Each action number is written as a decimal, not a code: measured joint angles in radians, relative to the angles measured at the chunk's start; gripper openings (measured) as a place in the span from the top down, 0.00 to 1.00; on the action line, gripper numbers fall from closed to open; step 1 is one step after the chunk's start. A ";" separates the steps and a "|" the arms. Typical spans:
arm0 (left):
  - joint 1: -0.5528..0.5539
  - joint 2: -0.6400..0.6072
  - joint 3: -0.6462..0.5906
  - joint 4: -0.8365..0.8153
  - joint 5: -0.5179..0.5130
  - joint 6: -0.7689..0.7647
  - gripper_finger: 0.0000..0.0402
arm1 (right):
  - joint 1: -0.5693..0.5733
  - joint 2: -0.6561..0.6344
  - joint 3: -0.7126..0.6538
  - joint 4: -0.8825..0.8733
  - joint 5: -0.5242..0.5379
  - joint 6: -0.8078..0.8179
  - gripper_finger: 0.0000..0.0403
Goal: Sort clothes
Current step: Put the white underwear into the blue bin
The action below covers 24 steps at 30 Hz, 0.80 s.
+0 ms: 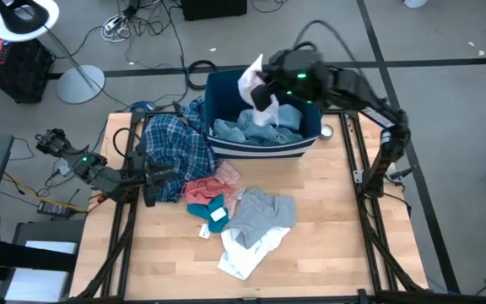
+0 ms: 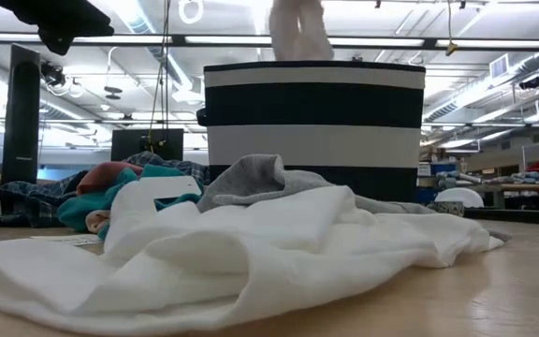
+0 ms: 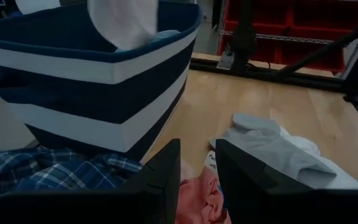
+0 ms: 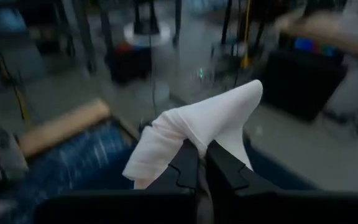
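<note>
My right gripper (image 1: 264, 89) is above the dark blue bin with a white stripe (image 1: 264, 143), shut on a pale whitish-pink garment (image 1: 253, 80). This garment also shows in the low view (image 2: 298, 28). A light blue garment (image 1: 256, 128) lies in the bin. My left gripper (image 1: 153, 181) is open at the near edge of the plaid shirt (image 1: 171, 143), which lies against the bin's left side. The salmon pink (image 1: 211, 184), teal (image 1: 209, 209), grey (image 1: 260, 211) and white (image 1: 245, 255) garments lie on the table in front of the bin. My right gripper pinches a bunched fold of the pale garment (image 4: 197, 134) between its two fingers, coming from the table's right. The cloth bulges past the fingertips and hangs slack below them. Its lower end drops behind the bin's rim (image 2: 298, 62).
The table's metal frame rails (image 1: 365, 219) run along the left and right sides. Bare wood (image 1: 327, 245) shows at the near right. A small tag (image 1: 218, 215) lies on the teal garment. Cables and a lamp base (image 1: 78, 83) lie on the floor beyond the table.
</note>
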 joint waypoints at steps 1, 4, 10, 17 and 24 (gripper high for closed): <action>0.000 -0.008 0.000 -0.002 -0.002 0.000 0.73 | -0.013 0.021 -0.008 -0.012 -0.027 0.016 0.98; 0.000 -0.031 0.000 -0.013 -0.003 0.000 0.73 | -0.046 0.088 -0.027 -0.021 -0.106 0.043 0.98; 0.000 -0.065 0.000 -0.033 -0.007 0.000 0.73 | -0.106 0.225 -0.060 -0.084 -0.188 0.135 0.97; 0.000 -0.070 0.000 -0.056 -0.007 -0.002 0.73 | -0.184 0.377 -0.070 -0.229 -0.421 0.299 0.89; 0.000 -0.070 0.000 -0.060 -0.007 -0.002 0.73 | -0.231 0.490 -0.069 -0.228 -0.556 0.334 0.70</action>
